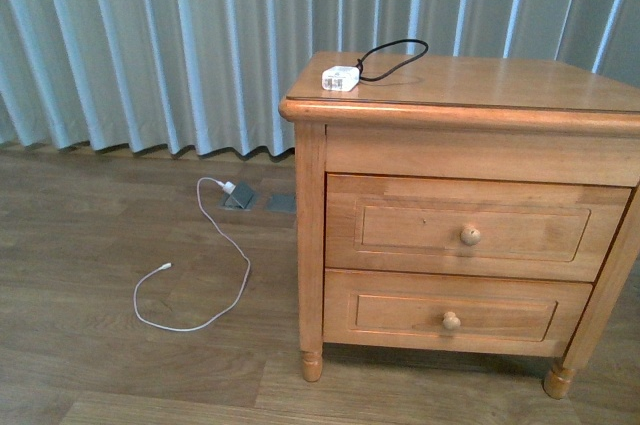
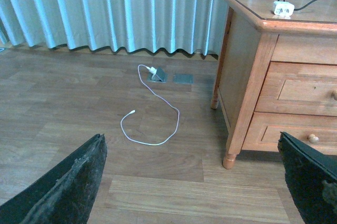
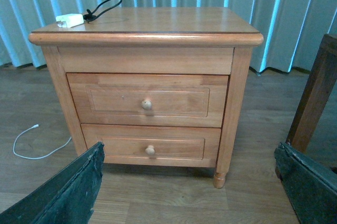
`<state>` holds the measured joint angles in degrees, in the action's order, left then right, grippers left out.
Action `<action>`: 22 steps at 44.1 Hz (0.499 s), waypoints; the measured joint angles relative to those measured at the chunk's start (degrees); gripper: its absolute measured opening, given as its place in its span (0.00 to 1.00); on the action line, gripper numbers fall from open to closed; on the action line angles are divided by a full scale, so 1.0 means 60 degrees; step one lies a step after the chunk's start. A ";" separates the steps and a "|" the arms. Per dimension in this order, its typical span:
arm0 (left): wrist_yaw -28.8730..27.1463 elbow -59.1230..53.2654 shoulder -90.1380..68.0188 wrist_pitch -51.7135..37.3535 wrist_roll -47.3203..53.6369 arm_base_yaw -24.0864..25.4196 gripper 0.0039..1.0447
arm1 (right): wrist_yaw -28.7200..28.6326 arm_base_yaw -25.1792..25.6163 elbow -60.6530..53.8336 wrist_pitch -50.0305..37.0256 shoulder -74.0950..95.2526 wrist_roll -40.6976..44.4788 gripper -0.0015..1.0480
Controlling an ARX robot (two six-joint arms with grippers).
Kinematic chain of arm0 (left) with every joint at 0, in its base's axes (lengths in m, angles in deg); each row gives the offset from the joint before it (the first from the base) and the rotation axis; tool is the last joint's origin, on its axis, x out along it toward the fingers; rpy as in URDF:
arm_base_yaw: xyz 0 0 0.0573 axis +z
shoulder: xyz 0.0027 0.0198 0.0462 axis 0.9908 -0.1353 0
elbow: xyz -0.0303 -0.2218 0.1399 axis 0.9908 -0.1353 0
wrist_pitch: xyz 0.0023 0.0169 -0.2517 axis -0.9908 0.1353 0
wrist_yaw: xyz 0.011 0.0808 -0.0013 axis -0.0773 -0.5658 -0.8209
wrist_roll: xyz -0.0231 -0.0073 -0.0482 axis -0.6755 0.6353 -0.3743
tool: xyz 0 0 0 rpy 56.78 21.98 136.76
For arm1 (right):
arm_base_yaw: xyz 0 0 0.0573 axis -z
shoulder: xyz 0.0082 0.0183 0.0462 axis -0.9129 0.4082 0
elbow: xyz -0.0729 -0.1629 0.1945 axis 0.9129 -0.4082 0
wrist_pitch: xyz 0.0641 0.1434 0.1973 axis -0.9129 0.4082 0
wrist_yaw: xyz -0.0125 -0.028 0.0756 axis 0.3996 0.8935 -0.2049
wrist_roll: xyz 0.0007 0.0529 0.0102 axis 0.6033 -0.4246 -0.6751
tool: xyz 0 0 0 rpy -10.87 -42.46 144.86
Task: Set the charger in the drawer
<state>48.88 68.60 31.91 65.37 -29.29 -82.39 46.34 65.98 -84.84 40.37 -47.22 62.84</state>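
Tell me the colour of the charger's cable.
Black cable on a white charger; the front view shows it best.

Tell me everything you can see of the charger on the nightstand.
The charger is a small white rectangular block, plastic by its look, lying flat on the nightstand top near its left edge. A thin black cable leaves one end and lies in a loose loop on the wood behind it. Only the wooden top touches it; it sits in the open, not in a drawer.
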 joint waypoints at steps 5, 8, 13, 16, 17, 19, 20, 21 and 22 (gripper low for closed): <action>0.0000 0.0000 0.0000 0.0000 0.0000 0.0000 0.94 | 0.0000 0.0000 0.0000 0.0000 0.0000 0.0000 0.92; 0.0000 0.0000 0.0000 0.0000 0.0000 0.0000 0.94 | 0.0000 0.0000 0.0000 0.0000 0.0000 0.0000 0.92; 0.0000 0.0000 0.0000 0.0000 0.0000 0.0000 0.94 | 0.0000 0.0000 0.0000 0.0000 0.0000 0.0000 0.92; 0.0000 0.0000 0.0000 0.0000 0.0000 0.0000 0.94 | 0.0000 0.0000 0.0000 0.0000 0.0000 0.0000 0.92; 0.0000 0.0000 0.0000 0.0000 0.0000 0.0000 0.94 | 0.0000 0.0000 0.0000 0.0000 0.0000 0.0000 0.92; 0.0000 0.0000 0.0000 0.0000 0.0000 0.0000 0.94 | 0.0000 0.0000 0.0000 0.0000 0.0000 0.0000 0.92; 0.0000 0.0000 0.0000 0.0000 0.0000 0.0000 0.94 | 0.0000 0.0000 0.0000 0.0000 0.0000 0.0000 0.92; 0.0000 0.0000 0.0000 0.0000 0.0000 0.0000 0.94 | 0.0000 0.0000 0.0000 0.0000 0.0000 0.0000 0.92; 0.0000 0.0000 0.0000 0.0000 0.0000 0.0000 0.94 | 0.0000 0.0000 0.0000 0.0000 0.0000 0.0000 0.92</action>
<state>48.88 68.60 31.91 65.37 -29.29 -82.39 46.34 65.98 -84.84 40.37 -47.22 62.84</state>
